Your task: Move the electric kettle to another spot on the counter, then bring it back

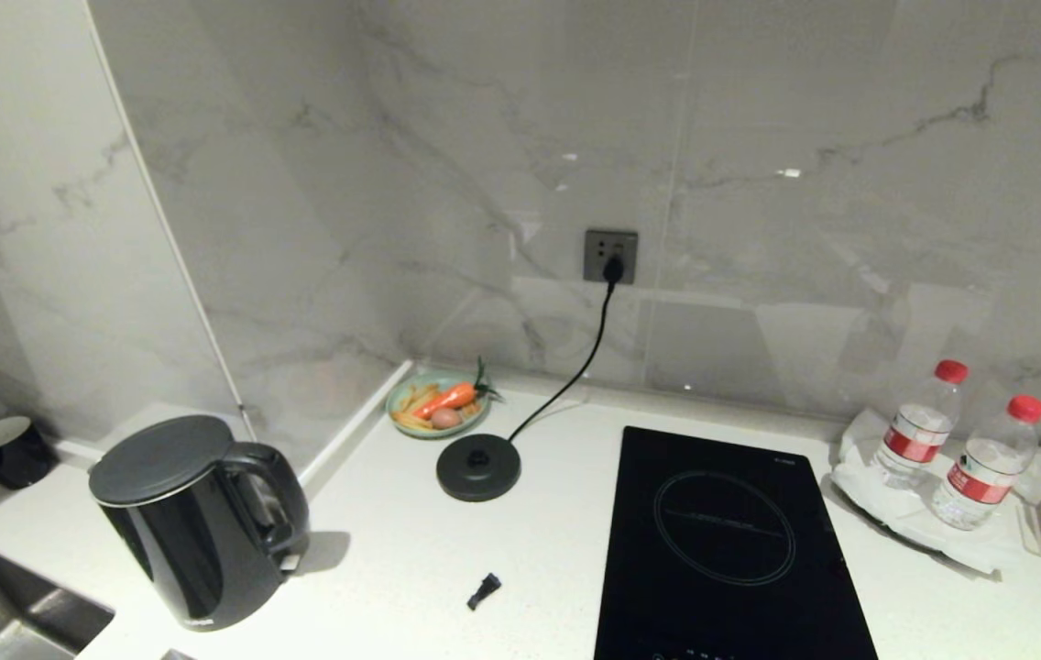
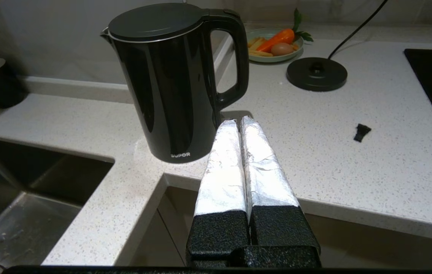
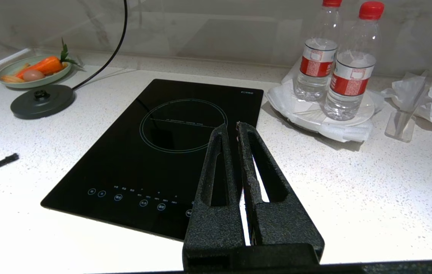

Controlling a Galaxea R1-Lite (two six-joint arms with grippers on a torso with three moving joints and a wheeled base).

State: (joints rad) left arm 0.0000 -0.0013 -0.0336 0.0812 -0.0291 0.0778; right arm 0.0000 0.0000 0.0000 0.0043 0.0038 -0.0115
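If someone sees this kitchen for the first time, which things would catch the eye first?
The glossy black electric kettle dominates, standing at the counter's front left corner beside the sink, off its round base disc, which sits further back near the plate of vegetables. The black induction hob fills the middle right, with two red-capped water bottles beyond it.

A flat round black base disc (image 1: pixel 478 467) lies near the back wall, its cord (image 1: pixel 575 371) running up to a wall socket (image 1: pixel 611 256). Just behind it sits a green plate (image 1: pixel 437 405) with a carrot and an egg. A black induction hob (image 1: pixel 728 547) lies to the right, beside two red-capped water bottles (image 1: pixel 958 445). A small black cup (image 1: pixel 7 450) stands at far left.
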